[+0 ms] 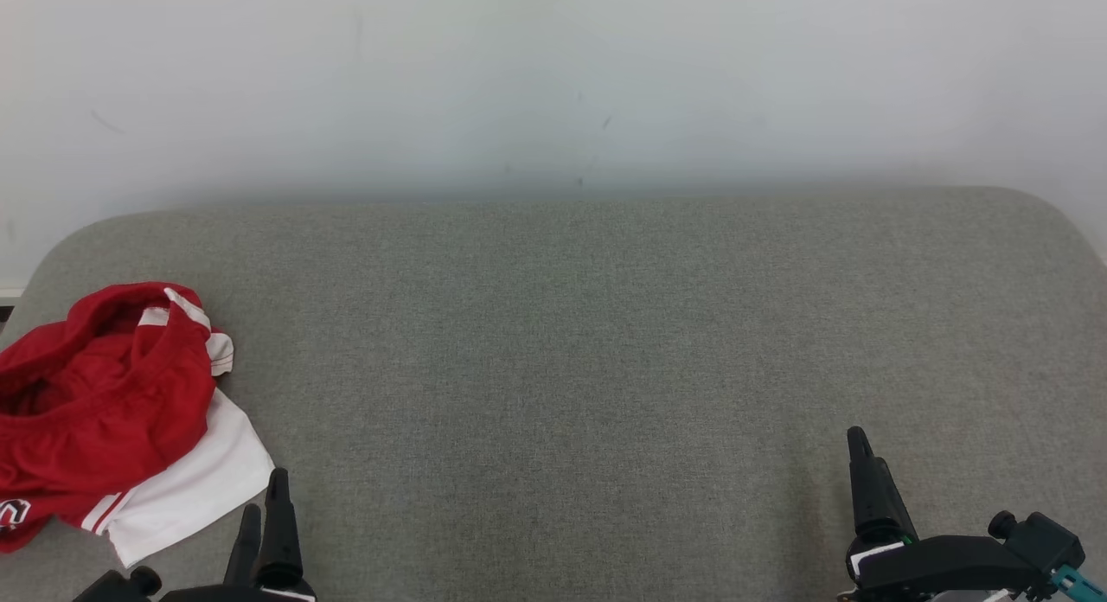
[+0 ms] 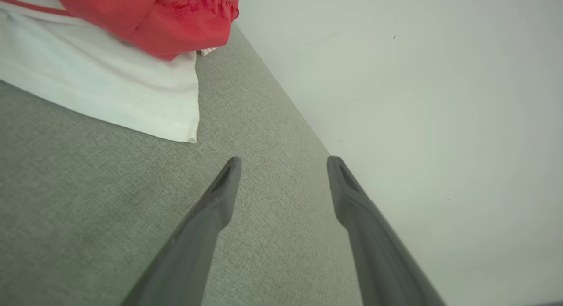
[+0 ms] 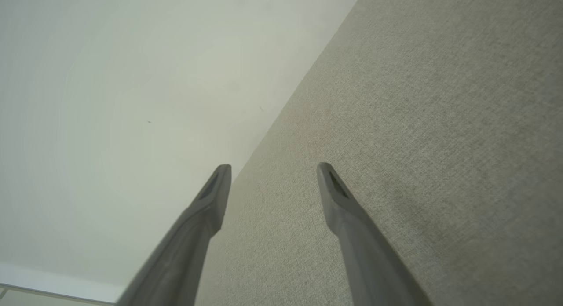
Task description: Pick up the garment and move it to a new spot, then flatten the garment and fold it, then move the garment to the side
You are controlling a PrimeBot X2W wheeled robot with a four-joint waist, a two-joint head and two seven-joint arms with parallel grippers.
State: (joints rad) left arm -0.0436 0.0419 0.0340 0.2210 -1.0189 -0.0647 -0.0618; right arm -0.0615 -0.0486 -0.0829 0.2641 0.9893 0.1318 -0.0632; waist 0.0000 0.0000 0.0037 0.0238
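While the red-and-white garment (image 1: 112,412) lies crumpled at the left end of the grey cushion (image 1: 562,342), perhaps shorts though the heap hides its shape, the left gripper (image 2: 285,158) is near its white hem, fingers spread and empty. Well apart, the right gripper (image 3: 273,166) is likewise spread, holding nothing.

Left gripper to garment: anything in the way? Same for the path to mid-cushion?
Nothing visible. The left gripper, jaws open, sits just right of the garment, near its white edge, with bare grey cushion between them. Nothing lies between the garment and the cushion's middle either.
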